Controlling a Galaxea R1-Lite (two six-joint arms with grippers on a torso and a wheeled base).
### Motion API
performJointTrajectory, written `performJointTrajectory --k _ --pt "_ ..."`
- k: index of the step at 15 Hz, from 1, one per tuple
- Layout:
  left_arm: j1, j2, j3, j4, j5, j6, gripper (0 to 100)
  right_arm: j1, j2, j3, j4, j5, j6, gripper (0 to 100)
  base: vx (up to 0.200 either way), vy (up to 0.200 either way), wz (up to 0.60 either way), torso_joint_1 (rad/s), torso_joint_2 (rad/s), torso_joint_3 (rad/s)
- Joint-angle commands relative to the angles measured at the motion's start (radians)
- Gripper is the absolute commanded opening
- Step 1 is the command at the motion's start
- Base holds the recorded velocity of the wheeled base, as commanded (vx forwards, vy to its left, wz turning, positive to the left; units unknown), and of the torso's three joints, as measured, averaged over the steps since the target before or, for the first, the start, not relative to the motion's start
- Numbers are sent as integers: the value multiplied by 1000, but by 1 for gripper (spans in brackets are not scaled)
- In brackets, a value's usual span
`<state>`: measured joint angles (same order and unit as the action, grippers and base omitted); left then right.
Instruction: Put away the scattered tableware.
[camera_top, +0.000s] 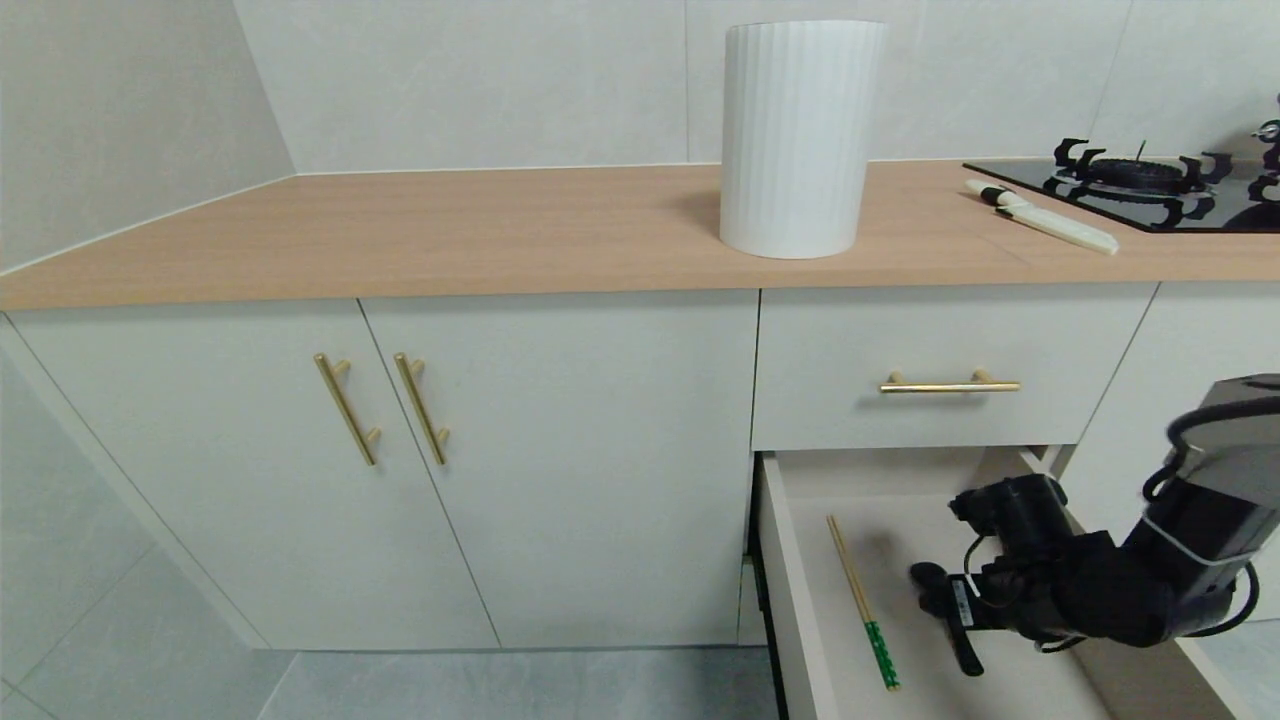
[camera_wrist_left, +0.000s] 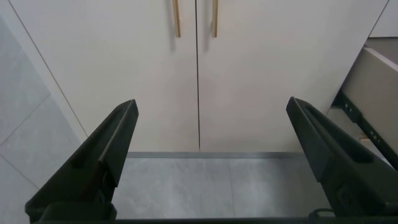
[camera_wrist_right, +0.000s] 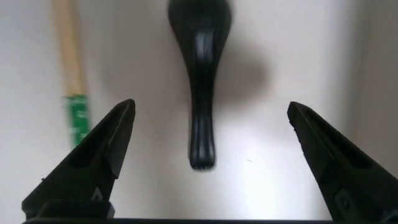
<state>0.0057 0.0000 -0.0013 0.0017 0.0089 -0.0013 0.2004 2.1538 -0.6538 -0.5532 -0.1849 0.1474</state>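
A black spoon lies on the floor of the open drawer, next to a pair of wooden chopsticks with green ends. My right gripper hangs open just above the spoon, one finger on each side of it and touching nothing. In the head view the right arm comes in over the drawer from the right. A white knife lies on the counter near the hob. Down by the floor, my left gripper is open and empty, facing the cabinet doors.
A tall white ribbed container stands on the wooden counter. A black gas hob sits at the far right. The drawer above is closed. Two cabinet doors with gold handles are shut at the left.
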Motion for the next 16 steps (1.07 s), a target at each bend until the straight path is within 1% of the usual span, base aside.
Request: performJointTrajectory --k 1,2,3,4,5,6,7,9,11,16 --pt "0 0 0 0 0 0 100 2 -338 86 27 -1 -6 100 0 0 0 0 0 0" --pt "0 0 0 0 0 -2 100 5 -413 92 72 -1 -9 100 0 0 0 0 0 0" --pt "0 0 0 0 0 0 100 8 -519 95 196 1 -8 100 0 0 0 0 0 0" --pt "0 0 0 0 -1 26 100 19 -588 94 282 1 -6 100 0 0 0 0 0 0" --pt "0 0 0 0 0 38 100 25 -652 97 346 1 -5 100 0 0 0 0 0 0" --pt "0 0 0 0 -1 12 100 25 -703 102 397 1 -5 100 0 0 0 0 0 0" --pt "0 0 0 0 0 1 100 25 -759 111 447 4 -3 100 0 0 0 0 0 0" --pt "0 0 0 0 0 0 100 30 -836 105 527 10 -5 100 0 0 0 0 0 0" --pt "0 0 0 0 0 -2 100 82 -894 100 576 10 -5 100 0 0 0 0 0 0" --pt "0 0 0 0 0 -3 100 129 -996 76 730 10 -9 100 -200 0 0 0 2 6"
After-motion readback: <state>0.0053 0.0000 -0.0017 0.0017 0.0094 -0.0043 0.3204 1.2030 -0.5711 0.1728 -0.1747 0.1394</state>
